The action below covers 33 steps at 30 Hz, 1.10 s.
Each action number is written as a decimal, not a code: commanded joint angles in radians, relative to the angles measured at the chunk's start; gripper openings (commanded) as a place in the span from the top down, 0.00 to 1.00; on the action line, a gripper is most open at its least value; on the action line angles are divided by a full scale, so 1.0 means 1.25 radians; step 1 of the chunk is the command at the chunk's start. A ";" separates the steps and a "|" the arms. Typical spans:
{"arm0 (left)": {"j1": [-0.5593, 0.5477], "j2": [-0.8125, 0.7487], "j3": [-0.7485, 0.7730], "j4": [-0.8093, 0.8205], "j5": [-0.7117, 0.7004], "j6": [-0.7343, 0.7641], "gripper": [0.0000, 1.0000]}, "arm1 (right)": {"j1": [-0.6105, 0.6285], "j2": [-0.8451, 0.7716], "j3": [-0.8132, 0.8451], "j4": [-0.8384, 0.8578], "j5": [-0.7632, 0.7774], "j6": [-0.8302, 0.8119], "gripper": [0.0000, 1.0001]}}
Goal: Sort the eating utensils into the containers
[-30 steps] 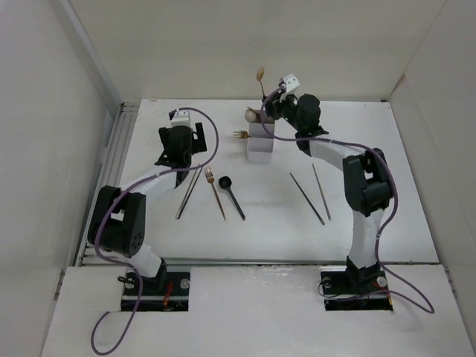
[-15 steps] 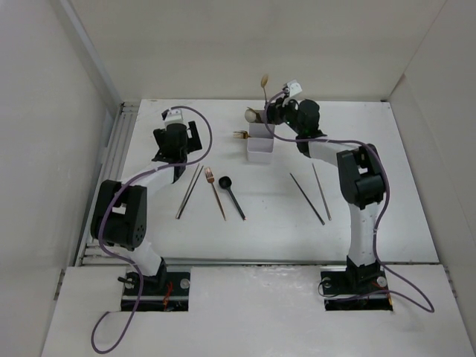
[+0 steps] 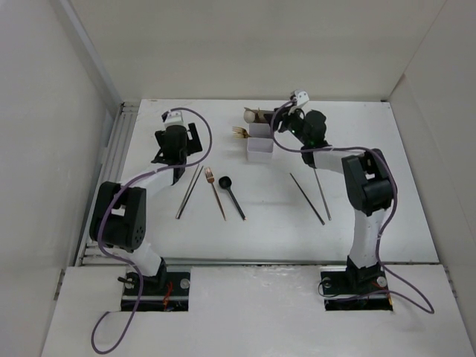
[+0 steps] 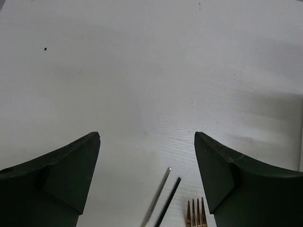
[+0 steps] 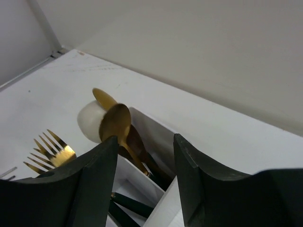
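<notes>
worktop (image 3: 357, 223): white, carries everything.
box (image 3: 259, 158): white, three cells in a row, sits toward the far edge.
right end effector (image 5: 144, 158): just right of the box's far end, fingers moderately apart, gripping nothing.
left end effector (image 4: 147, 156): well left of the box, spread wide, empty.
chopsticks (image 3: 189, 192): flat, left of the box and nearer.
second chopstick pair (image 3: 312, 195): flat, right of the box and nearer.
copper fork (image 3: 216, 193), black spoon (image 3: 232, 195): flat, between the chopsticks and the box.
gold spoons (image 5: 116, 124): tilted in the box's far cell.
gold forks (image 5: 51, 153): tines poking out of the box's left side, cell unclear.
</notes>
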 commanded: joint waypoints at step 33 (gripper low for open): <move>0.062 -0.041 0.070 -0.586 0.480 0.563 0.36 | 0.144 -0.769 -0.426 -0.525 0.290 -0.091 0.42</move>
